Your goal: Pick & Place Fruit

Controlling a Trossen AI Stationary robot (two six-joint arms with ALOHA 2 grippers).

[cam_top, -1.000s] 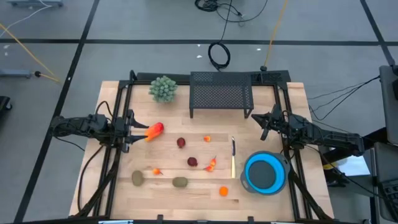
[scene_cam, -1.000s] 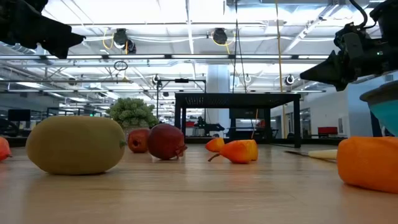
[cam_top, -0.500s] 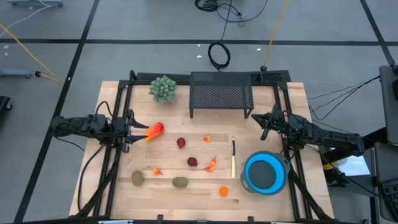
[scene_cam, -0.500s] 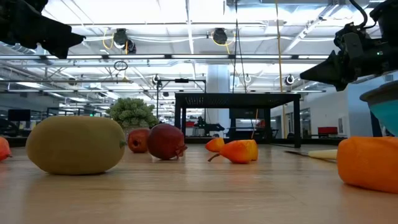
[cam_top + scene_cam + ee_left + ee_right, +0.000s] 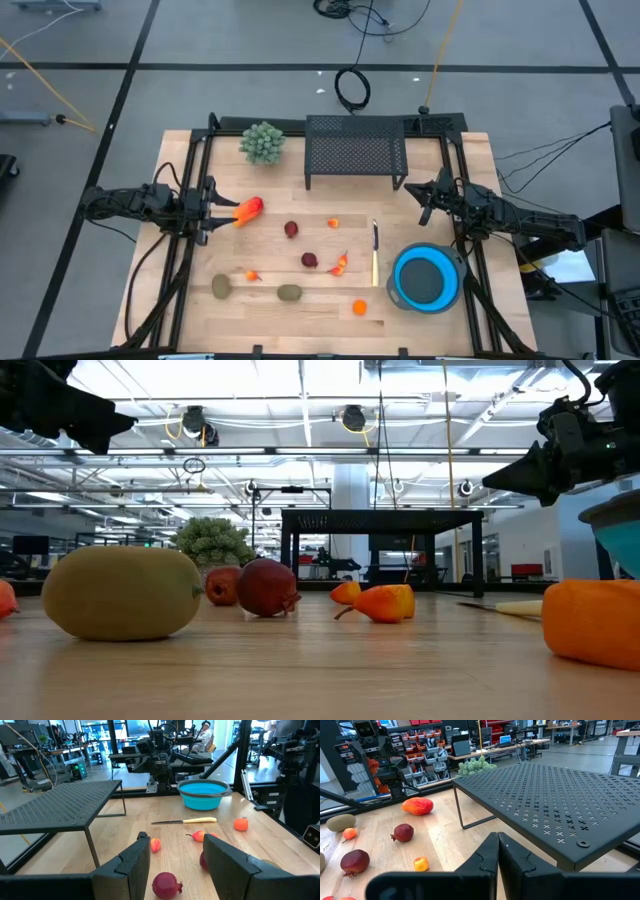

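Note:
Several toy fruits lie on the wooden table: an orange-red mango-like one (image 5: 247, 210), two dark red round ones (image 5: 291, 229) (image 5: 310, 260), tiny orange ones (image 5: 333, 223) (image 5: 251, 275), two brownish-green ovals (image 5: 221, 287) (image 5: 289, 293), and an orange one (image 5: 359, 308). My left gripper (image 5: 217, 210) (image 5: 177, 845) hangs open and level at the left side, above the table, just short of the mango, with nothing between its fingers. My right gripper (image 5: 425, 197) (image 5: 497, 852) hangs shut and level at the right side, beside the rack, holding nothing.
A blue bowl (image 5: 427, 277) stands at the near right, with a thin knife (image 5: 375, 252) lying left of it. A black mesh rack (image 5: 355, 150) stands at the far middle, and a pale green ball plant (image 5: 262, 142) to its left.

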